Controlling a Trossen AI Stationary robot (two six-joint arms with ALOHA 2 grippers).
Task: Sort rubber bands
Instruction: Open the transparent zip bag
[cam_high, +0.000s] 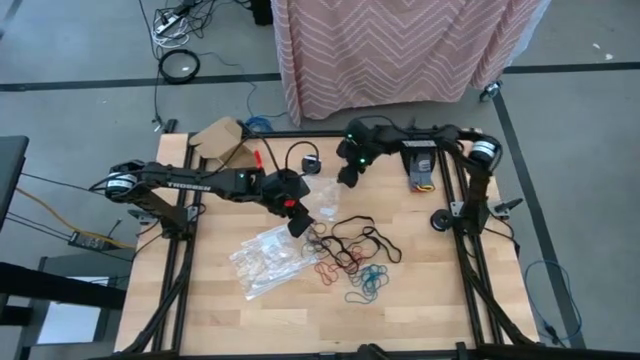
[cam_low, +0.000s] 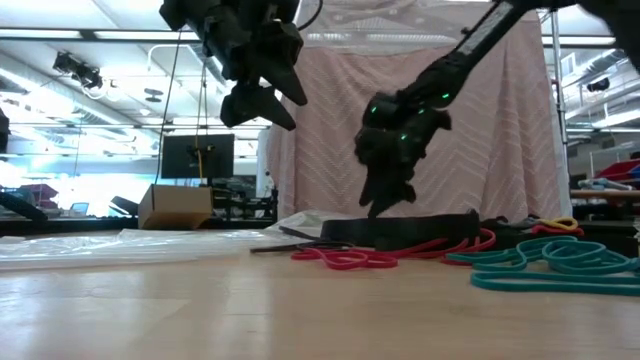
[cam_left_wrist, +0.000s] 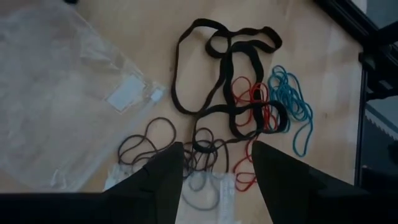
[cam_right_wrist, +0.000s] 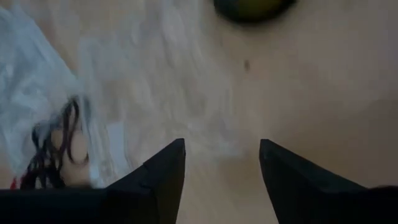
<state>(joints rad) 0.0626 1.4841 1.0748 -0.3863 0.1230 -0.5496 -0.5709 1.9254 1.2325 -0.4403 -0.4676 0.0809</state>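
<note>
The rubber bands lie loose in a pile on the table (cam_high: 352, 255). In the left wrist view the large black loops (cam_left_wrist: 224, 68) lie across the red ones (cam_left_wrist: 249, 102), with teal ones (cam_left_wrist: 291, 99) beside them and brown ones (cam_left_wrist: 149, 142) nearer the bag. My left gripper (cam_high: 297, 224) (cam_left_wrist: 217, 163) is open and hangs above the brown bands at the pile's left edge, raised off the table (cam_low: 262, 90). My right gripper (cam_high: 348, 176) (cam_right_wrist: 222, 155) is open and sits over a clear bag beyond the pile (cam_low: 385, 195).
A crinkly clear bag (cam_high: 265, 258) lies left of the pile and another (cam_high: 322, 200) behind it. A cardboard box (cam_high: 222, 140), a small black round disc (cam_high: 310, 163) and a yellow-black device (cam_high: 421, 168) sit near the far edge. Bare wood lies toward the near edge (cam_high: 300, 310).
</note>
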